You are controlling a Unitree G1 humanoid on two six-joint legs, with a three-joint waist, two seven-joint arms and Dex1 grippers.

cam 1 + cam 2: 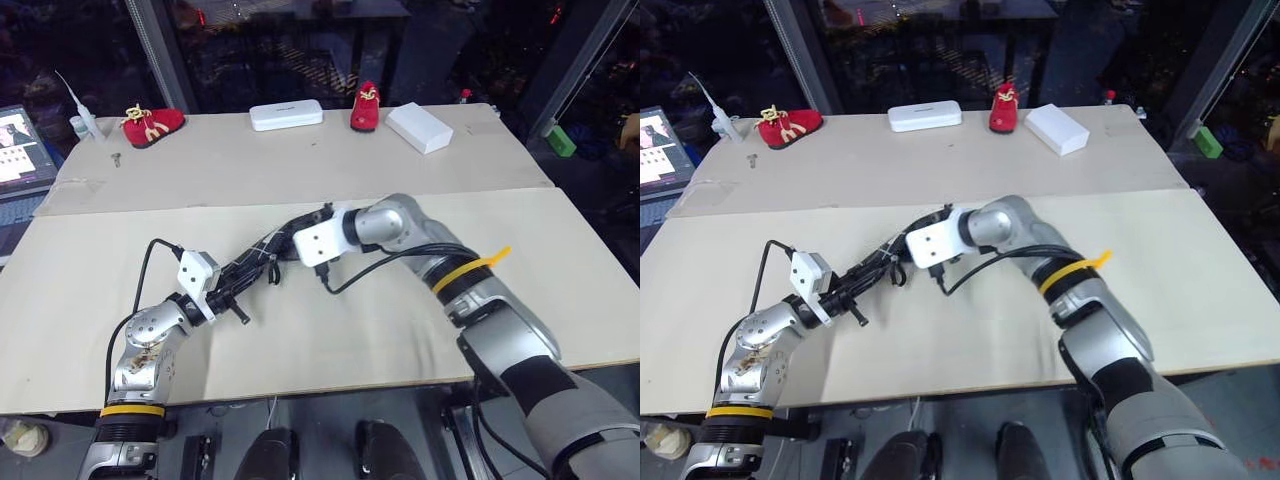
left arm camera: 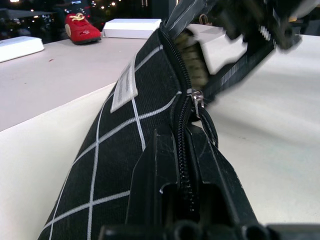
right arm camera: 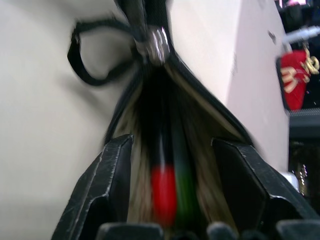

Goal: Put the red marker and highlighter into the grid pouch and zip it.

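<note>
Head views: grid pouch point(image 1: 262, 262) lifted over table point(image 1: 560, 290), clenched in left gripper point(image 1: 240, 283), right gripper point(image 1: 300, 226) at far end; left wrist: zip half-closed; right wrist: fingers point(image 3: 107, 190) spread, red marker point(image 3: 163, 192) and highlighter point(image 3: 186, 192) inside.

place: lab | cue: paper-covered table point(image 1: 560, 300), laptop point(image 1: 20, 150), dark windows

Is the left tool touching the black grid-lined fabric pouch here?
Touching: in the left wrist view the left tool is shut on the black grid pouch's zipped edge.
</note>
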